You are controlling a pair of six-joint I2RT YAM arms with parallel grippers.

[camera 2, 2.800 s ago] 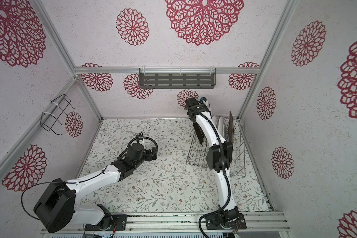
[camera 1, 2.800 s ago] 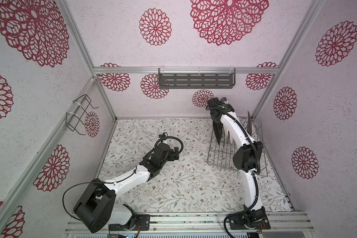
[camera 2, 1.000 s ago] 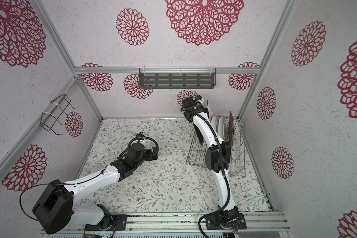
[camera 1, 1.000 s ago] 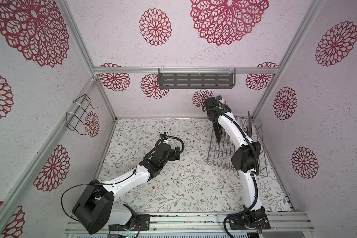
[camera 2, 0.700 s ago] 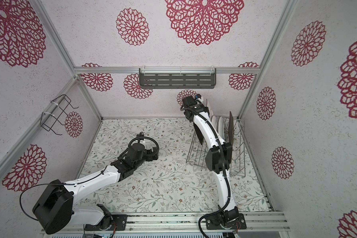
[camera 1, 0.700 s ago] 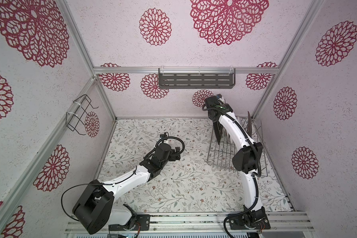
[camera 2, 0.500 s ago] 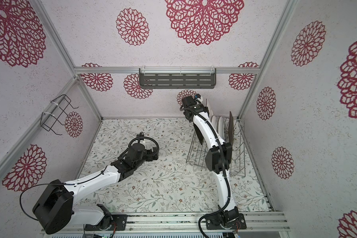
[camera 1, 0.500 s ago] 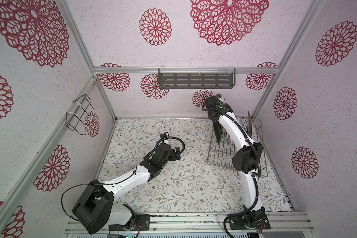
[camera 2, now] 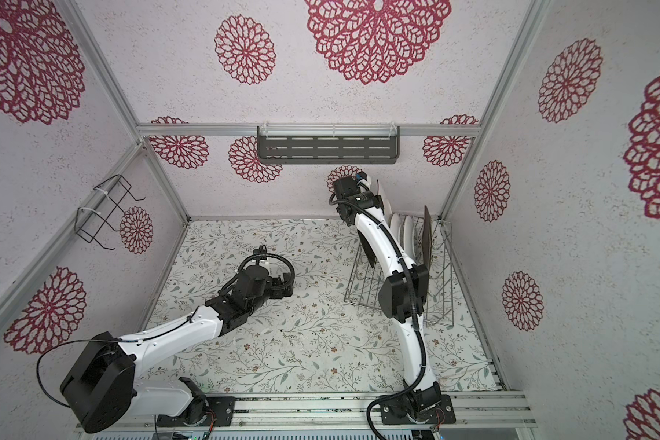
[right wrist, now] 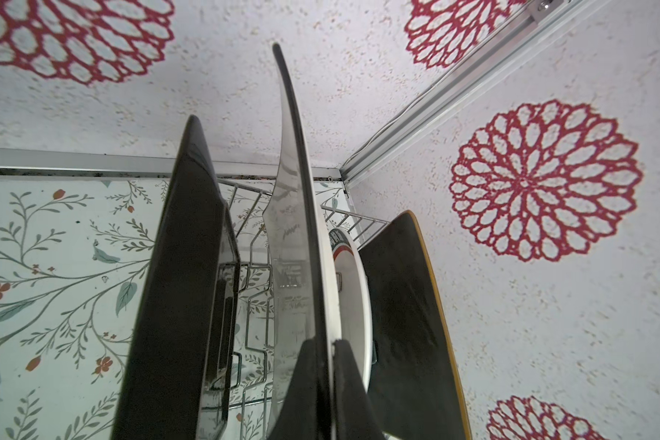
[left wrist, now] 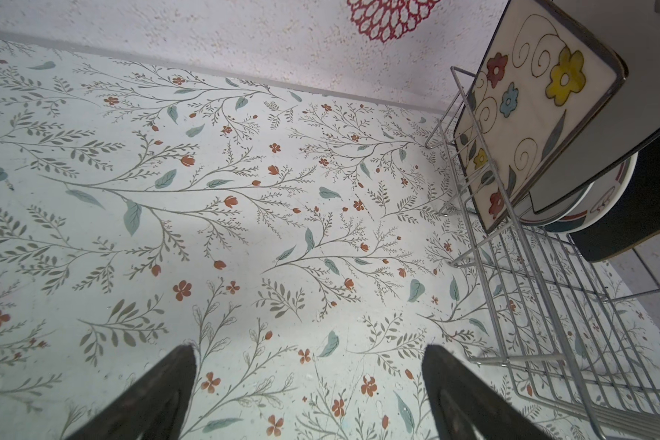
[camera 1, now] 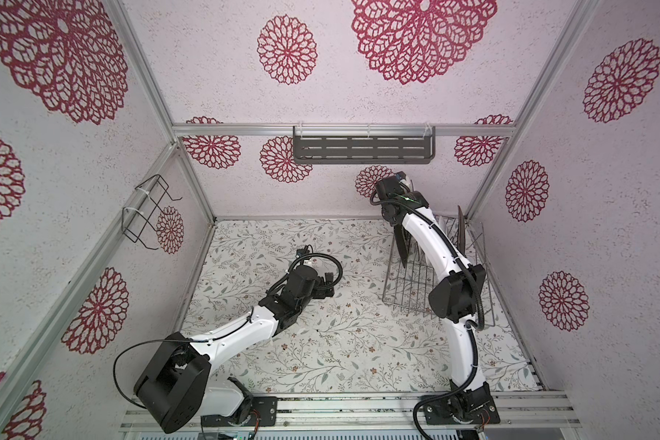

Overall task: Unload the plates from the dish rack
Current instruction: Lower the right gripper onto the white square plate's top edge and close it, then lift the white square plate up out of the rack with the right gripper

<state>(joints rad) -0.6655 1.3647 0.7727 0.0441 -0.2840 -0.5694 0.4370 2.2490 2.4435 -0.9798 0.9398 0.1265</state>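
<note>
One pale square dark-rimmed plate (right wrist: 294,228), clamped in the right gripper (right wrist: 324,343), has shifted slightly over the silver wire dish rack (camera 1: 408,282); left gripper (left wrist: 309,348) stays spread; the right arm (camera 1: 435,247) partly hides racked plates (camera 2: 406,232).

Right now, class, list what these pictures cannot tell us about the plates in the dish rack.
Face of held plate: edge-on in the right wrist view, clamped by the right gripper.
Pattern of round plate: left wrist view, mostly behind the held plate.
Plate count: both top views, right arm crosses the dish rack.
</note>
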